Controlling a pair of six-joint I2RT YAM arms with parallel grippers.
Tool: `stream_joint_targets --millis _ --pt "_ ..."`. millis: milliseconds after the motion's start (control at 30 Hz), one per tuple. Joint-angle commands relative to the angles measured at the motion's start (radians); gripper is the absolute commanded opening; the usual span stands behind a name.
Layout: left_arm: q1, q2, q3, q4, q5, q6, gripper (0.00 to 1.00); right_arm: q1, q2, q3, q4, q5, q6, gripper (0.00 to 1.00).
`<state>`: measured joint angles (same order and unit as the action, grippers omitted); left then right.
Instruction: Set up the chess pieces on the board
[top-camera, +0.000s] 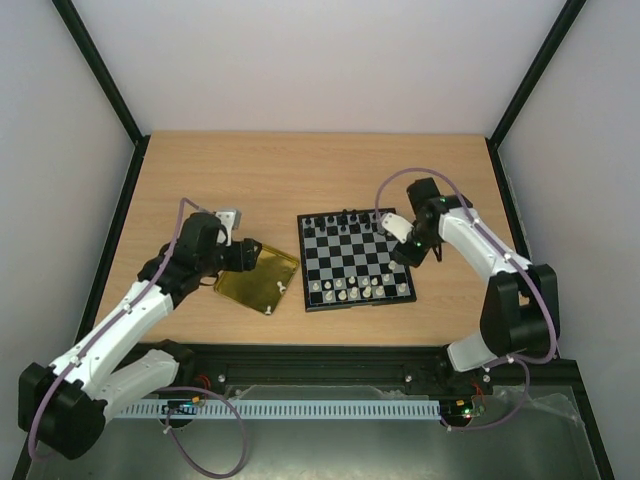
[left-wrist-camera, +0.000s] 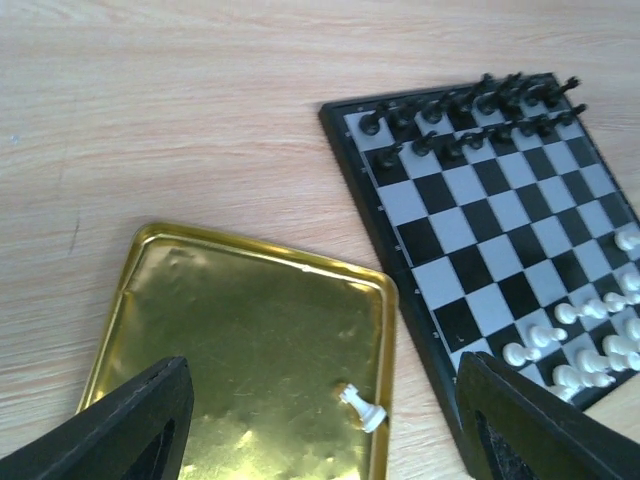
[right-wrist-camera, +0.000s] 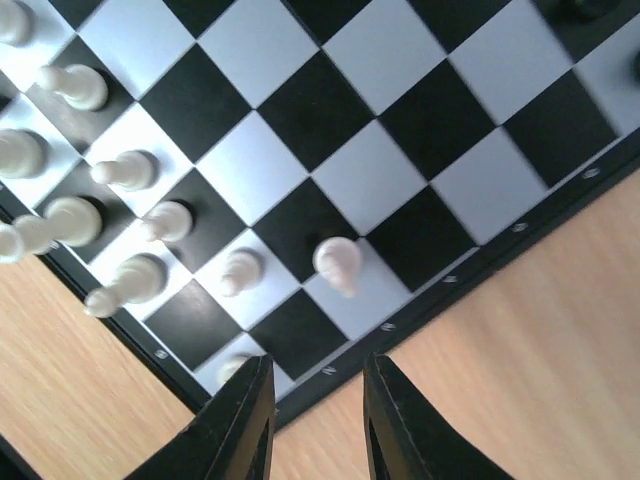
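The board (top-camera: 355, 262) lies mid-table, with white chess pieces (top-camera: 350, 290) on its near rows. One white rook (left-wrist-camera: 362, 407) lies tipped in the gold tray (left-wrist-camera: 240, 330), against the tray's right rim; it also shows in the top view (top-camera: 281, 288). My left gripper (left-wrist-camera: 330, 445) is open and empty, hovering over the tray (top-camera: 255, 275) with the rook clear of its fingers (left-wrist-camera: 140, 420). My right gripper (right-wrist-camera: 318, 425) is open and empty above the board's right edge (right-wrist-camera: 480, 260). A white pawn (right-wrist-camera: 338, 262) stands just ahead of it, among several other white pieces (right-wrist-camera: 125, 170).
Black chessmen (top-camera: 345, 220) fill the board's far rows and also show in the left wrist view (left-wrist-camera: 470, 120). The tray sits just left of the board on the wooden table (top-camera: 300, 170). A black frame (top-camera: 120, 240) and walls bound the table.
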<state>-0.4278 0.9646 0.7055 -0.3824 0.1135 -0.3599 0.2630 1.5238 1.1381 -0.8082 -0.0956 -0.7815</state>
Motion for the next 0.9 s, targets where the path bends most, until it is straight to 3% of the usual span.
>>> stream_joint_targets --millis 0,100,300,533,700,867 --pt "-0.047 -0.093 0.003 -0.020 -0.001 0.019 0.74 -0.050 -0.068 -0.147 0.162 -0.237 0.177 0.27" --pt "-0.086 -0.170 -0.037 0.033 0.023 0.072 0.71 -0.053 -0.099 -0.212 0.264 -0.212 0.254 0.27" --pt "-0.135 -0.238 -0.050 0.065 -0.116 0.103 0.71 -0.052 -0.059 -0.234 0.337 -0.216 0.298 0.26" --pt "-0.135 -0.202 -0.054 0.074 -0.032 0.101 0.70 -0.051 -0.022 -0.229 0.368 -0.183 0.305 0.24" --pt "-0.134 -0.199 -0.057 0.077 -0.030 0.099 0.70 -0.052 -0.012 -0.233 0.323 -0.185 0.267 0.29" --pt "-0.134 -0.198 -0.057 0.078 -0.026 0.098 0.70 -0.052 -0.008 -0.254 0.321 -0.153 0.260 0.27"
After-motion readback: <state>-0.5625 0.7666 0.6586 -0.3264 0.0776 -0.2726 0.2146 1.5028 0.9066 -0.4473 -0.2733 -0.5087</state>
